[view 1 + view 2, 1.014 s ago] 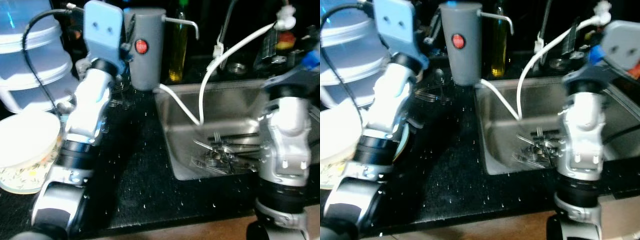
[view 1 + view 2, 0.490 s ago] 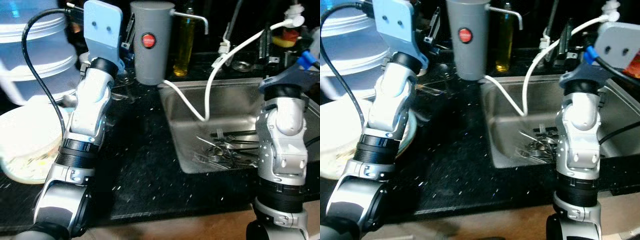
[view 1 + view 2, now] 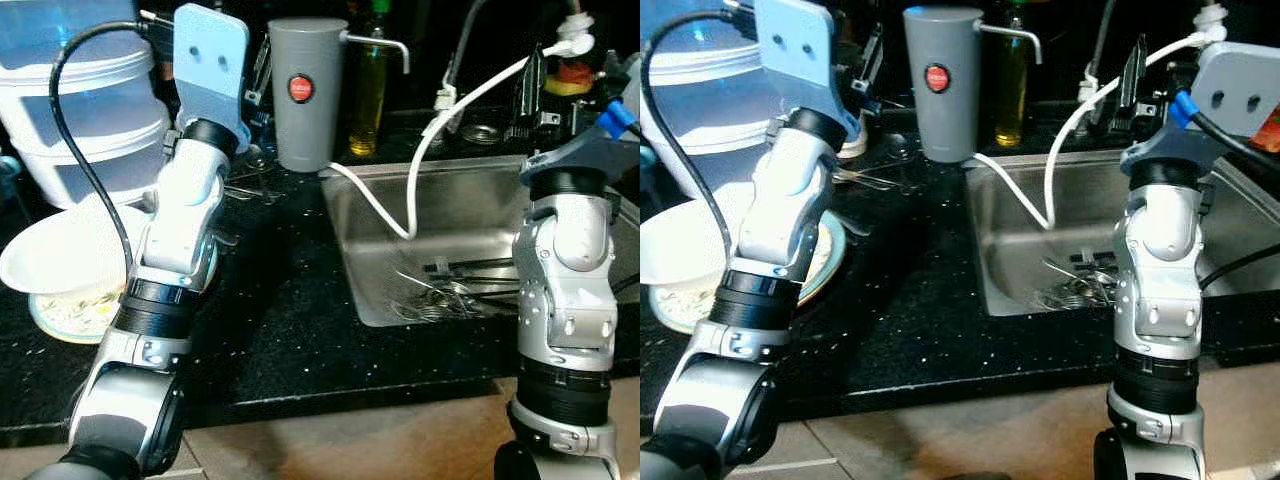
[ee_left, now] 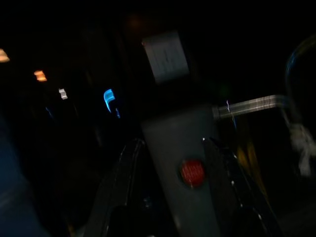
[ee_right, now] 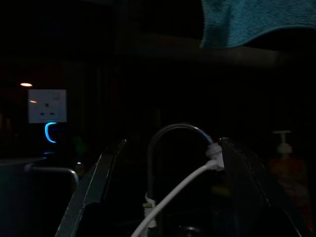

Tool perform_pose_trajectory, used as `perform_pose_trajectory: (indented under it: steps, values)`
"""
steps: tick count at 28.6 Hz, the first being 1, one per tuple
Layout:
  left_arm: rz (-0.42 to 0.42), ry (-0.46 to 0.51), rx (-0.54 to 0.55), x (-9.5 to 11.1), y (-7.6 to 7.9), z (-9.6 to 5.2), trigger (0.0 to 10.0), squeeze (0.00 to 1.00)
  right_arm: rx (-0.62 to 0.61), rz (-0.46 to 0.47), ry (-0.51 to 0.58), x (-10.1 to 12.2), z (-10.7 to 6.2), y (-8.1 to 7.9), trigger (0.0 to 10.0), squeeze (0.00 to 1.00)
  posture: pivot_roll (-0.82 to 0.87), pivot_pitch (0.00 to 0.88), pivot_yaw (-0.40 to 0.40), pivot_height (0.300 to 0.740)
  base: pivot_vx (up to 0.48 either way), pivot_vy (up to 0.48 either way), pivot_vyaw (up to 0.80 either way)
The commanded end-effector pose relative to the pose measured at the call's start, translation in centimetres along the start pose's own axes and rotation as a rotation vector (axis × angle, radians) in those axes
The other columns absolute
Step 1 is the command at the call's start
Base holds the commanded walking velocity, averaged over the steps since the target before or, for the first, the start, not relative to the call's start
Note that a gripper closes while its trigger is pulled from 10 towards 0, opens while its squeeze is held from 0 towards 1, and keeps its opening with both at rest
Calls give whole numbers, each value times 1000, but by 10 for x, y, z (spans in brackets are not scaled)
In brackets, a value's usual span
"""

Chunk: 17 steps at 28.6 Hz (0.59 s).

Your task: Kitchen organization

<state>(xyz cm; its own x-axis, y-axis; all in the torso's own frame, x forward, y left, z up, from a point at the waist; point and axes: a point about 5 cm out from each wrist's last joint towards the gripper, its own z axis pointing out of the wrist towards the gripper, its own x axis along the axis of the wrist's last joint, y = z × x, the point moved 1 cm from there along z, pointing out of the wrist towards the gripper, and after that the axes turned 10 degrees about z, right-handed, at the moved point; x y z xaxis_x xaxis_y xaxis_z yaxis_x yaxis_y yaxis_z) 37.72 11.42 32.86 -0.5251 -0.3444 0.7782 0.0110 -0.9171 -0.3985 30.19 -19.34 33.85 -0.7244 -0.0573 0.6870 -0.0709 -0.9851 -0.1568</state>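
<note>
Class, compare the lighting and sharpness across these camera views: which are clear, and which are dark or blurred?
Eye views: well lit and fairly sharp, with bright highlights on the sink. Left wrist view: very dark, slightly blurred, though the grey dispenser shows. Right wrist view: very dark; the faucet barely outlined.

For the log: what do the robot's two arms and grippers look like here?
Both arms are silver segmented shells with black ring joints. Each wrist carries a flat pale-blue plate with two small holes, and a black cable loops off the left arm; the right arm has a blue connector by its plate. The left gripper and right gripper each show two long, glossy black fingers.
</note>
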Motion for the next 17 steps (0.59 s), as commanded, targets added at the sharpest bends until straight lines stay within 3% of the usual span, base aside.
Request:
perform_pose_trajectory:
  steps: [1, 4, 6, 14, 17]
  values:
    - [12, -136, -42, -18, 2, 2, 10000, 0, -1, -2, 0, 0, 0, 0, 10000, 0, -13, 0, 19, 740, 0, 0, 0]
    - [9, -200, -72, -24, 6, 4, 10000, 0, -2, -3, -3, 0, 0, 1, 10000, 0, -13, 0, 19, 740, 0, 0, 0]
    - [-73, -323, -140, -34, 16, 8, 10000, 0, -2, -2, -4, -1, 0, 0, 10000, 0, -21, 0, 17, 740, 0, 0, 0]
    - [-166, -480, -111, -51, 20, 32, 10000, 0, 19, 6, -5, -1, 2, -4, 10000, 0, -25, 0, 26, 740, 0, 0, 0]
    - [-188, -554, -103, -61, 24, 31, 10000, 0, 82, 16, -23, -1, 3, -15, 10000, 0, -46, 0, 42, 740, 0, 0, 0]
